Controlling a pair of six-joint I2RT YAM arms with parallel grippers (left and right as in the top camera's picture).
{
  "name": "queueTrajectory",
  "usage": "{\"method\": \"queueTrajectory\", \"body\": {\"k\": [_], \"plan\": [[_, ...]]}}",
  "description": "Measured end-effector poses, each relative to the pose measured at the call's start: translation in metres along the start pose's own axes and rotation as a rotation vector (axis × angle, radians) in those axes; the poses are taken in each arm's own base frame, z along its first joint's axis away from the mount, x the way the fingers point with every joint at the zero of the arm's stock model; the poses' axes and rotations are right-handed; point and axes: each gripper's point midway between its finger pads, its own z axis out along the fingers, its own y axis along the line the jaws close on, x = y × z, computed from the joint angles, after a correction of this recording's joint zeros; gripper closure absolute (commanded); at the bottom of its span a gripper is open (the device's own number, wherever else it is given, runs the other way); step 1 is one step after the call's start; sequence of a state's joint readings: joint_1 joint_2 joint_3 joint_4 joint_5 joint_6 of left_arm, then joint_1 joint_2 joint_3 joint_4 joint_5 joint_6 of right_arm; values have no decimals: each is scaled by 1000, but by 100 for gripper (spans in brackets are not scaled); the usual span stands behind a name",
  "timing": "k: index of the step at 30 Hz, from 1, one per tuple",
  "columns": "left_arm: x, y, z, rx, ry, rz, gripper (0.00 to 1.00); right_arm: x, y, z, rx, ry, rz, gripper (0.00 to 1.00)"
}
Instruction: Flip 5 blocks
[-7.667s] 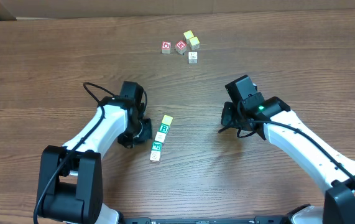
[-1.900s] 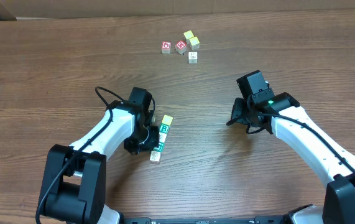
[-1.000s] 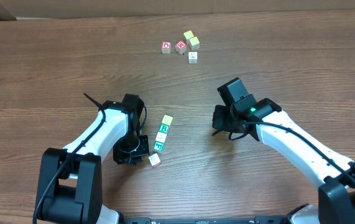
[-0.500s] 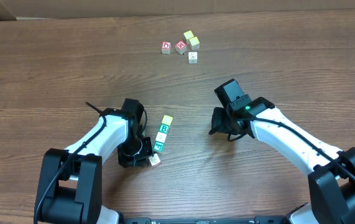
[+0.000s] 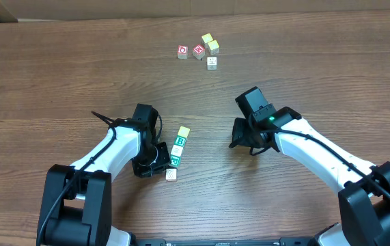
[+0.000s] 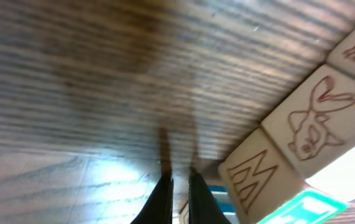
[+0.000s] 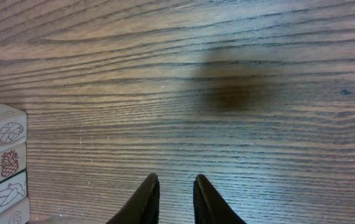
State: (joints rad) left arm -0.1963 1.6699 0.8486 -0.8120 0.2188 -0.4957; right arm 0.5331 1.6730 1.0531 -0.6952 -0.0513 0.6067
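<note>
— Where is the left pincer?

— Low over the wooden table. Its two fingers are pressed almost together, with nothing between them.

— And the blocks?

— Right beside it, off to the right of its fingertips as its own camera sees them. A row of four blocks lies face to face, running away from the tips. The nearest is the M block, just beside the right finger. I can't tell whether the two touch. Pressed against it is the goldfish block.

— That makes four. Where's the fifth?

— The fifth block lies just off the near end of the row, a little askew and close to the same pincer.

— What about the right pincer?

— Its fingers stand a narrow gap apart and hold nothing, with bare wood showing between them. The row is well off to its left, only at the edge of its own view.

— Anything else on the table?

— Two red-printed cubes and a few yellowish cubes sit in a small cluster far ahead of both pincers, well apart from the row.
</note>
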Motion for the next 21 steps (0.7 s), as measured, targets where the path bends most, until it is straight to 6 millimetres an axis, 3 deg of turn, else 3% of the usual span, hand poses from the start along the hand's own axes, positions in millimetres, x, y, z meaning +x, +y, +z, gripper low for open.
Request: {"method": "queueTrajectory", "body": {"k": [6,12,17,21], "plan": [[-4,-2,-1,22,-11,-10,96,14,16,1,-12,14,-55,80],[-19,7,-8,42,-37,-50,96,37,40,2,-49,43,-153,87],[-53,0,-35,69,-136,-10,96,77,78,1,-125,92,-303,95],[-86,-10,-58,72,-257,25,96,113,120,-4,-224,85,-455,96]]}}
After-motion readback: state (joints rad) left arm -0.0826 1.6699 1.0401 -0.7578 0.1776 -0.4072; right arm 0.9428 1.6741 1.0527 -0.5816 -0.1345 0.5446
